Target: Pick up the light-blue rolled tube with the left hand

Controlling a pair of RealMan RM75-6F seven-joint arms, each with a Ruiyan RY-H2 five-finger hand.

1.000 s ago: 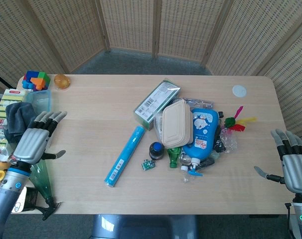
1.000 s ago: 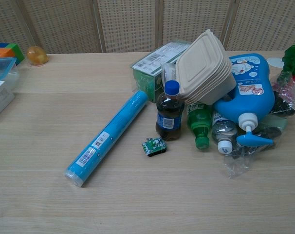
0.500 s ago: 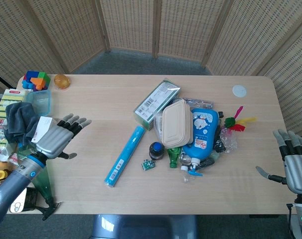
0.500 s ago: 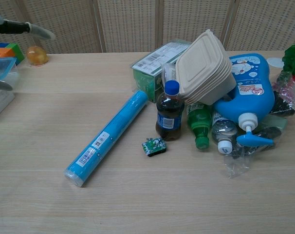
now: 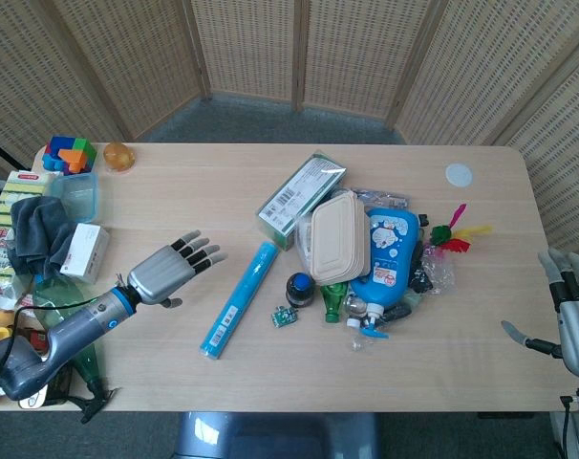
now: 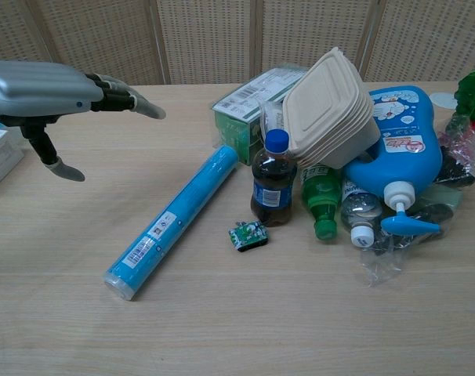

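Light-blue rolled tube (image 5: 238,299) flat, green box (image 5: 300,198) beside top, cola bottle (image 6: 270,180) nearby

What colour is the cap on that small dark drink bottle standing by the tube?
Blue. The bottle cap shows best in the chest view.

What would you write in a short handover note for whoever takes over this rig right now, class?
Left hand: open, above the table, left of the light-blue rolled tube, not touching it.
Right hand: open, at the table's right edge, holding nothing.
Tube: lies flat on the table, its far end near the green box and cola bottle.
Done: no grasp yet.
Left: reach the tube, grip it, lift.
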